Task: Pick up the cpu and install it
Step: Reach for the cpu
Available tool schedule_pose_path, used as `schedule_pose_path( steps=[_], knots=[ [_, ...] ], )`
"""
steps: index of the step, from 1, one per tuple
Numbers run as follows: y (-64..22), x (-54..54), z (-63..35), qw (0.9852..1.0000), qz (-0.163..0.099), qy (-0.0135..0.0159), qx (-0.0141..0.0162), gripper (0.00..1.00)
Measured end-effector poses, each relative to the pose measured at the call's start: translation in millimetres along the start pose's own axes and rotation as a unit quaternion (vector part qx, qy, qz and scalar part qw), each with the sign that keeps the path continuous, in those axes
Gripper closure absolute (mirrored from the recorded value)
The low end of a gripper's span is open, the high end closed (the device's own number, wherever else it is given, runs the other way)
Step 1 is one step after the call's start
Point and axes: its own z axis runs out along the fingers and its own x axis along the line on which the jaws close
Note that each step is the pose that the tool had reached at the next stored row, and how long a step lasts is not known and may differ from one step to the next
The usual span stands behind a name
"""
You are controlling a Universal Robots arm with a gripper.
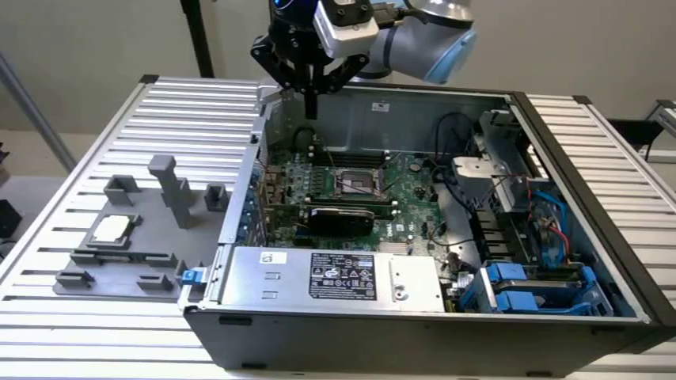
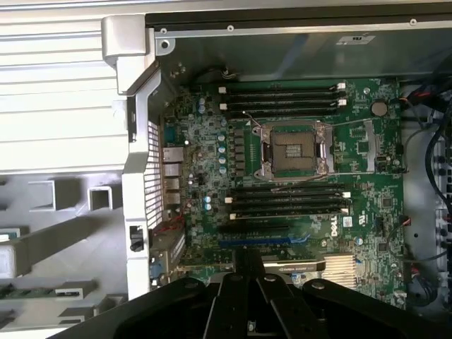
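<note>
Gripper (image 1: pixel 312 111) hangs over the back edge of the case (image 1: pixel 423 340) in the exterior view, jaws pressed together, holding nothing. Cpu (image 1: pixel 111 229) lies on a grey fixture (image 1: pixel 127 269) outside the case, on the exterior view's left. Wrist view: gripper (image 2: pixel 248 261) with jaws together, socket (image 2: pixel 295 152) open inside the case.

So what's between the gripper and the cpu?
In the exterior view, from the gripper: the case's side wall, then the grey fixture's posts, then the cpu.
</note>
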Motion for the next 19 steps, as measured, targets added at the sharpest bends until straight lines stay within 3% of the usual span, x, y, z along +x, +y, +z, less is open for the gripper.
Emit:
schedule_pose_path(
  steps=[19],
  knots=[
    [-10.7,83.5,-2.0,1.0000,0.000,0.0000,-0.0001,0.89]
  ],
)
